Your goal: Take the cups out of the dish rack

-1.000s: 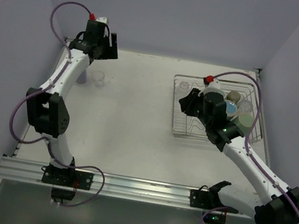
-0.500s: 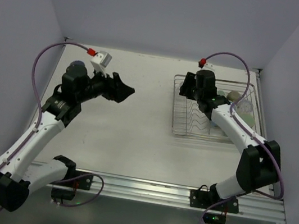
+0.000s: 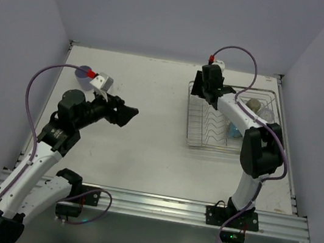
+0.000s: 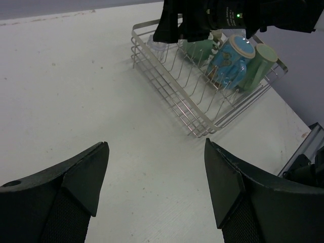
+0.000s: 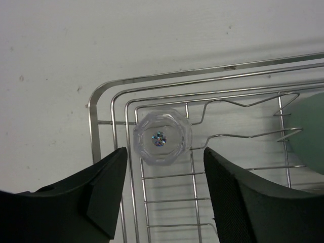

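Observation:
The silver wire dish rack stands at the right back of the table. My right gripper hangs open over its far left corner. In the right wrist view the open gripper sits just above a clear glass cup standing in that corner of the rack. A blue cup, a pale green cup and an olive-brown cup also sit in the rack. My left gripper is open and empty over the table's middle left; in its own view the gripper frames bare table.
A lavender cup stands on the table at the back left, partly behind my left wrist. The purple walls close the table on three sides. The metal rail runs along the near edge.
My left arm swung from the back left corner forward to the table's middle left. My right arm moved from over the rack's left side to its far left corner.

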Controlling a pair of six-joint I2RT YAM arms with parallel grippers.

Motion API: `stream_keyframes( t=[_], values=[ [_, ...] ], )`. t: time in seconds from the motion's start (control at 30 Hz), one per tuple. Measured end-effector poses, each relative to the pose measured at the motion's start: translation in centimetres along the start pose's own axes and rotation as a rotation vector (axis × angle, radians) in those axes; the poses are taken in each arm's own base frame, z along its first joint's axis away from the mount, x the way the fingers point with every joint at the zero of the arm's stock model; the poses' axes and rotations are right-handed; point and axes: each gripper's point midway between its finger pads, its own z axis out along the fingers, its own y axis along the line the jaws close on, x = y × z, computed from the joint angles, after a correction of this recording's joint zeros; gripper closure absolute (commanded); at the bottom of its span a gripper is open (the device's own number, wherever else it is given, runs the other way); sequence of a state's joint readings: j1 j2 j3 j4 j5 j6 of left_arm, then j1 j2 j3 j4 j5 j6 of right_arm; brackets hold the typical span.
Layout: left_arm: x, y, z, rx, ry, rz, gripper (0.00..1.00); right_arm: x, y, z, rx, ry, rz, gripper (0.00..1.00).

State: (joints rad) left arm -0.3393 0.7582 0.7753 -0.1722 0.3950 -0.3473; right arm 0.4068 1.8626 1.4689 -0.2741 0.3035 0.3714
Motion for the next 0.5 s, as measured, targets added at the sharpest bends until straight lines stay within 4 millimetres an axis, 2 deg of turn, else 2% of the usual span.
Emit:
stream_keyframes(
  t=[0.17, 0.27, 0.37, 0.5],
  values=[
    [0.6, 0.2, 0.3, -0.018, 0.019, 0.004, 0.19, 1.2, -0.6, 2.0, 0.041, 0.043, -0.016, 0.33],
    [0.7, 0.1, 0.3, -0.020, 0.022, 0.014, 0.19, 0.4, -0.2, 2.5, 0.037, 0.031, -0.017, 0.33],
    [0.7, 0.2, 0.3, -0.023, 0.023, 0.017, 0.19, 0.4, -0.1, 3.2, 0.040, 0.038, -0.026, 0.34],
    [0.8, 0.4, 0.4, -0.032, 0.025, 0.020, 0.19, 1.7, -0.3, 4.1, 0.052, 0.073, -0.041, 0.36]
  ],
)
